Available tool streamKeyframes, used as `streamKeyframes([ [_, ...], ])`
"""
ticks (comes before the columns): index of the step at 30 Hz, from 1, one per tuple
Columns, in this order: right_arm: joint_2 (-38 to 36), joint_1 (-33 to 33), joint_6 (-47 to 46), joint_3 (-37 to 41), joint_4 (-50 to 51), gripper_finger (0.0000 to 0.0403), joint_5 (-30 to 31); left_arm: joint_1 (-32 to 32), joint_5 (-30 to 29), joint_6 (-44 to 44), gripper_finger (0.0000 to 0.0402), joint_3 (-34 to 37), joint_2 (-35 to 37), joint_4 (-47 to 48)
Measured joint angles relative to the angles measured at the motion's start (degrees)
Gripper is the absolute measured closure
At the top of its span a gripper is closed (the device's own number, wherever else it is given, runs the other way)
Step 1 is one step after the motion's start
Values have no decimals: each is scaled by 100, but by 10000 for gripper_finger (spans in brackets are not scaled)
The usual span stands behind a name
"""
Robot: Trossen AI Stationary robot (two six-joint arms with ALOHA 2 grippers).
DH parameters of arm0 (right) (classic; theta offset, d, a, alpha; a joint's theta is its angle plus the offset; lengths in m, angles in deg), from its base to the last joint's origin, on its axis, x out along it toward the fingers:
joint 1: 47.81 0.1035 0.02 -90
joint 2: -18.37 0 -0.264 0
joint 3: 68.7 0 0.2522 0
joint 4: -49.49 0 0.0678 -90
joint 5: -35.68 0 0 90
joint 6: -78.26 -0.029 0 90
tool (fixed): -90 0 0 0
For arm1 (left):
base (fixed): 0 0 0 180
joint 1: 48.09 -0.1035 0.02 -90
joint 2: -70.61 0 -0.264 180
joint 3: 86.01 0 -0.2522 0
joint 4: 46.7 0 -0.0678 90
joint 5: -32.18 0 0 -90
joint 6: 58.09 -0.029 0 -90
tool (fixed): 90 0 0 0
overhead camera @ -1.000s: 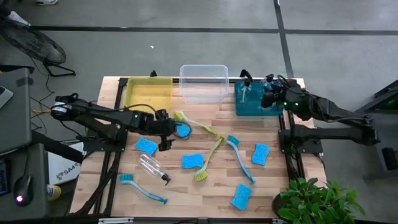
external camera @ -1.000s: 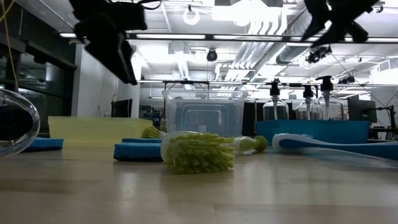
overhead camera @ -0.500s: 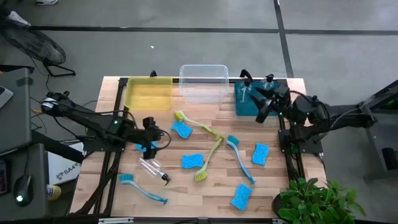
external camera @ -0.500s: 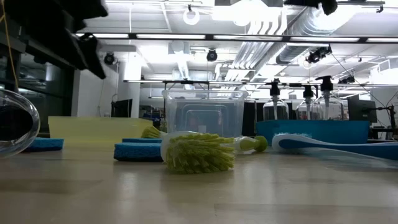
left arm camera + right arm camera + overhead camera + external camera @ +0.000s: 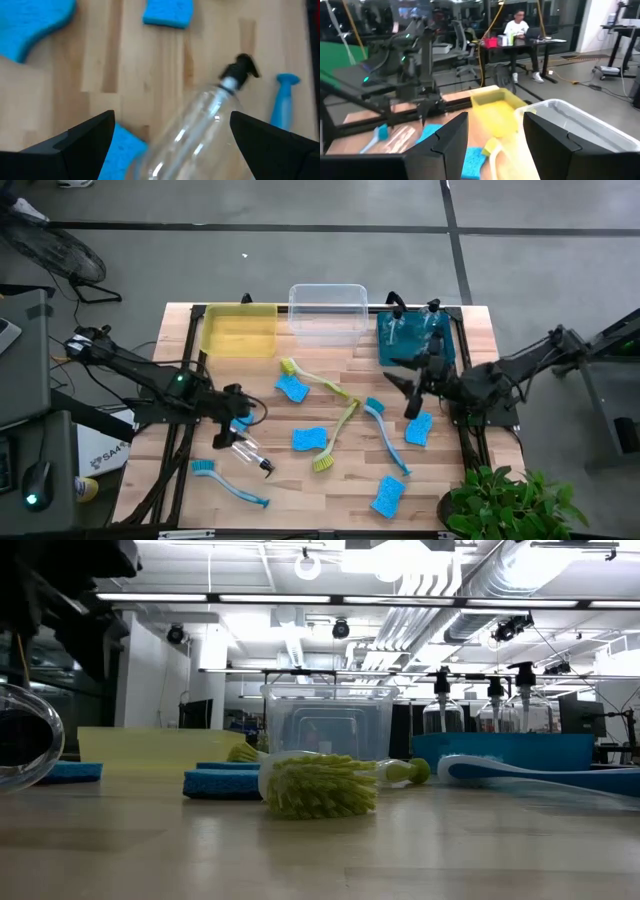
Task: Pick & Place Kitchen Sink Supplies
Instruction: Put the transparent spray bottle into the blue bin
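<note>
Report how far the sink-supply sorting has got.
Done: spray bottles stand in the teal bin. In hand: nothing; the open left gripper hovers over the lying spray bottle, and the part-open right gripper hangs above the table. Left: sponges and brushes lie scattered on the table.

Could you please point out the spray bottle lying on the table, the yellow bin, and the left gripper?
spray bottle (image 5: 246, 450): high view, on its clear body.
yellow bin (image 5: 240, 330): high view, on its floor.
left gripper (image 5: 170, 142): left wrist view, midway between its open fingertips.
</note>
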Motion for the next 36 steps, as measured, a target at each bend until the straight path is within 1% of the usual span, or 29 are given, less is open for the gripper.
streamKeyframes([
  [4, 187, 270, -6, 0, -28, 220, 218, 0, 490, 11, 14, -3, -69, 73],
  [8, 301, 436, -224, 0, -30, 220, 285, 0, 520, -120, 14, -6, -144, 177],
  [10, 342, 515, -280, 0, -17, 220, 240, -2, 610, -384, 14, -12, -218, 215],
  [13, 412, 591, -277, 1, -19, 220, 213, 2, 697, -1028, 14, -8, -353, 319],
  [17, 462, 664, -272, 2, -2, 220, 182, -2, 717, -1438, 14, -10, -628, 339],
  [21, 503, 695, -260, 4, 10, 220, 110, 110, 1139, -1644, 14, -13, -949, 366],
  [27, 505, 695, -262, 4, 28, 219, -35, 688, 1074, -1684, 14, -12, -1441, 387],
  [32, 505, 695, -264, 4, 29, 219, -41, 1065, 535, -1685, 14, -12, -1794, 383],
  [36, 505, 695, -286, 4, 29, 219, -45, 1213, 313, -1649, 14, -12, -2073, 367],
])
